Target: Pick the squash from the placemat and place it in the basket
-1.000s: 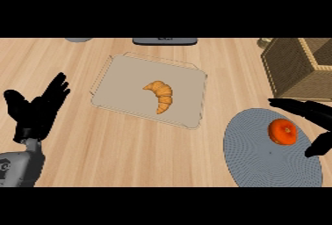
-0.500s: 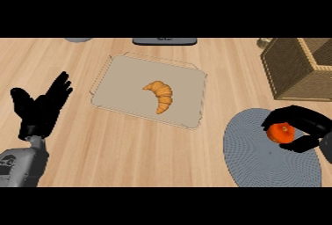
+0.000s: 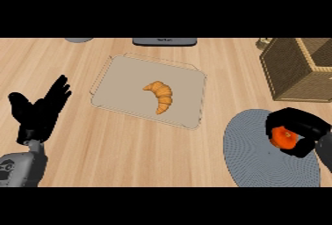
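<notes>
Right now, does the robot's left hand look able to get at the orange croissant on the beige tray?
Probably yes: the left hand is open beside the tray, and nothing lies between it and the croissant.

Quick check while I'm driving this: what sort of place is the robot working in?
Most likely a kitchen counter or dining surface: a wooden top with a croissant on a tray, a round grey placemat and a wicker basket.

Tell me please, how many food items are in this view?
2. A croissant lies on the beige tray at centre. An orange squash is on the grey placemat, partly hidden inside the right hand.
</notes>
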`<action>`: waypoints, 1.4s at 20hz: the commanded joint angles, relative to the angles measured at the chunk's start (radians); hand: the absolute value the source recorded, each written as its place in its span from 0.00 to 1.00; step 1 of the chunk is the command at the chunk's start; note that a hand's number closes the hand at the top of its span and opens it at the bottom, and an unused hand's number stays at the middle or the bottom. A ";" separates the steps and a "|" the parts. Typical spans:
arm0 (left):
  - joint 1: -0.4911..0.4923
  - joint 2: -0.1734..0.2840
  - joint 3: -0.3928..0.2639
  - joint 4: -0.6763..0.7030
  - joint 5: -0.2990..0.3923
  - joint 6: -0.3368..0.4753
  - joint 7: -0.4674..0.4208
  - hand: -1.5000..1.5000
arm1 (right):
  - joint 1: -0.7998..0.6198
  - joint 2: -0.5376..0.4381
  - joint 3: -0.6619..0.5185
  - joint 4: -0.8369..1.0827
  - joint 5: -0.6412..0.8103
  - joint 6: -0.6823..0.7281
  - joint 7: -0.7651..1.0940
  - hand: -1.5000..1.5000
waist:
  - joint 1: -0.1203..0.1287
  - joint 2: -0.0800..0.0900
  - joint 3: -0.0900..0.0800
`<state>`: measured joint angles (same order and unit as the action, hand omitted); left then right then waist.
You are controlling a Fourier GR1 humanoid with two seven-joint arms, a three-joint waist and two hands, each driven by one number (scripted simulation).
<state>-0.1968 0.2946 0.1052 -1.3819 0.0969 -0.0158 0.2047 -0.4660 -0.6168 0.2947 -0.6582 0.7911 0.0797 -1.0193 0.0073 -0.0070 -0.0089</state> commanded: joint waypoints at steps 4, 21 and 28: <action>0.019 0.039 0.050 -0.014 0.015 -0.003 0.024 0.50 | 0.248 0.085 0.017 -0.272 -0.011 -0.007 0.275 1.00 | -0.065 -0.015 0.004; 0.069 0.037 0.070 -0.027 0.006 0.022 0.014 0.50 | 0.629 0.353 -0.054 -0.997 -0.330 0.030 0.505 1.00 | -0.116 -0.023 0.002; 0.049 0.021 0.054 -0.042 -0.002 0.028 0.010 0.50 | 0.764 0.289 -0.187 -1.522 -0.458 0.100 0.857 1.00 | -0.079 -0.007 0.003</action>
<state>-0.1204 0.3232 0.1667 -1.4266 0.1106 -0.0048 0.2176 0.2338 -0.3221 0.1571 -1.9248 0.4005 0.1494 -0.3329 -0.0863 -0.0232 -0.0081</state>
